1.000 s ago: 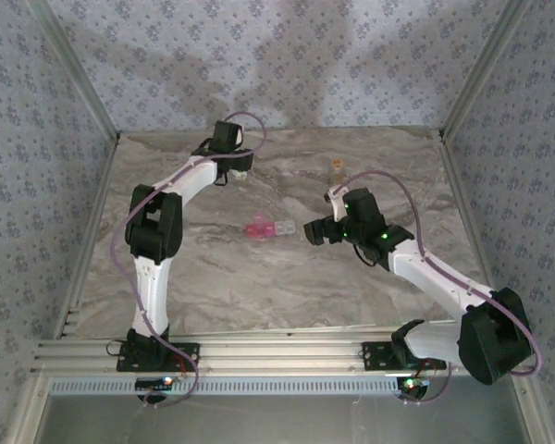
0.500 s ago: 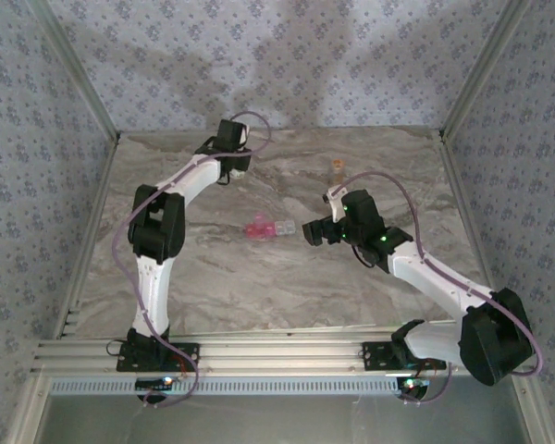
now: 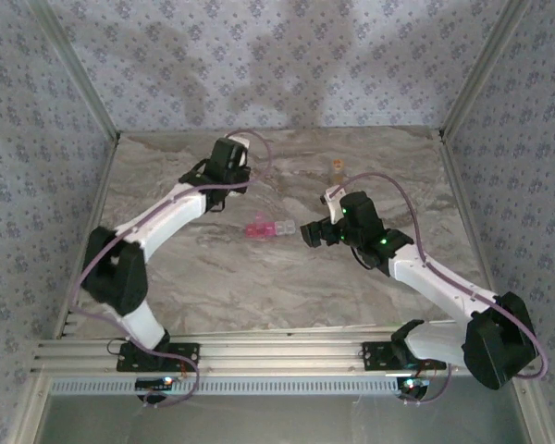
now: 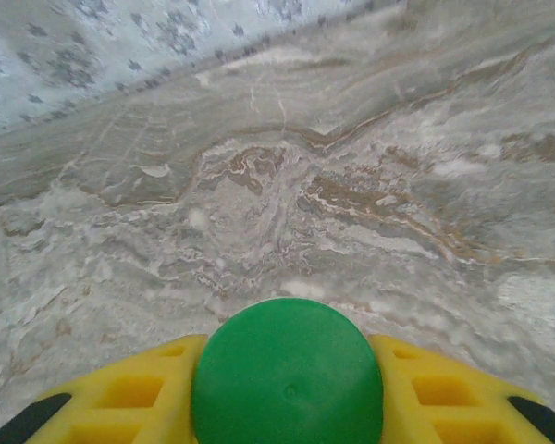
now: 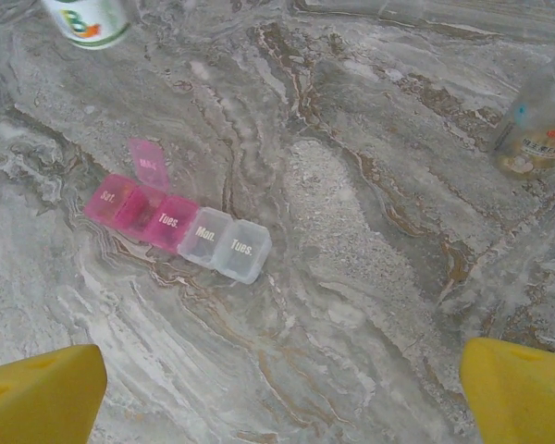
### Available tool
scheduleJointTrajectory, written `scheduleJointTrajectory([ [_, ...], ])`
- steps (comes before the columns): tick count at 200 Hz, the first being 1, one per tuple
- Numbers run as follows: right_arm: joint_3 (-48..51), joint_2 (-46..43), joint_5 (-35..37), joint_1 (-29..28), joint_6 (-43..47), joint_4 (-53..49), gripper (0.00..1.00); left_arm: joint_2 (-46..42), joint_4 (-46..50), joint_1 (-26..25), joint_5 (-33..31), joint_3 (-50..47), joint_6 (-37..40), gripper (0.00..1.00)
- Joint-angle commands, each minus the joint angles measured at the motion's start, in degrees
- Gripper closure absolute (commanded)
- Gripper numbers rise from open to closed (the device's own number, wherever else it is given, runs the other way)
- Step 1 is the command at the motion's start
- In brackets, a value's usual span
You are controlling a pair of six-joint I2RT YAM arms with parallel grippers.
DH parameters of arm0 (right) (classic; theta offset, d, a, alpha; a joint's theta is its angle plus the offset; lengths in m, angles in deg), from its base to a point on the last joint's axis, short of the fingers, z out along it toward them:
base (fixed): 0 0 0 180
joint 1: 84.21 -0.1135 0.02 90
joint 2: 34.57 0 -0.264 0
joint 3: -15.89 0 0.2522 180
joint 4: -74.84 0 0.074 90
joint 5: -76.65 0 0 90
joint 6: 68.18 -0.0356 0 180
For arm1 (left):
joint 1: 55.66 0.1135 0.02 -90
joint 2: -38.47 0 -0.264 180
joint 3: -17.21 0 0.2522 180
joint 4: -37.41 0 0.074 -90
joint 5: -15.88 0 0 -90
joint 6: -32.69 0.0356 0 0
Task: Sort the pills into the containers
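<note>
Marble-look tabletop (image 5: 370,277) smooth and faintly glossy — pill case (image 5: 180,231) translucent plastic, green cap (image 4: 287,375) matt, smooth plastic.

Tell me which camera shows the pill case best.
The right wrist view: the pill case lies close, day labels legible, one pink lid raised. The top external view gives a small pink-and-clear strip. The left wrist view faces the green cap.

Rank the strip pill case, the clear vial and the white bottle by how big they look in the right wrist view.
1. the pink-and-clear strip pill case, whole in view
2. the clear vial
3. the white bottle
The frame edge cuts off the vial and the bottle, so their order is unsure.
</note>
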Motion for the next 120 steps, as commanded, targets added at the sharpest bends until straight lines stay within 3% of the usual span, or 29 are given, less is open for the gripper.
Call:
scheduleJointTrajectory([
  [1,0.04,-1.46,1.65,-0.67,1.02,-0.79,0.0,-8.23,0.46,-3.44,-3.58,-6.74,-5.58,0.69],
  [63,0.98,-2.18,2.59,-1.63,1.1,0.44,0.0,-26.32,-0.99,-16.57,-11.7,-24.05,-15.83,0.7],
  [120,1.93,-2.05,3.87,-2.51,1.19,2.53,0.0,-29.82,-5.89,-23.72,-18.05,-29.9,-20.63,0.7],
])
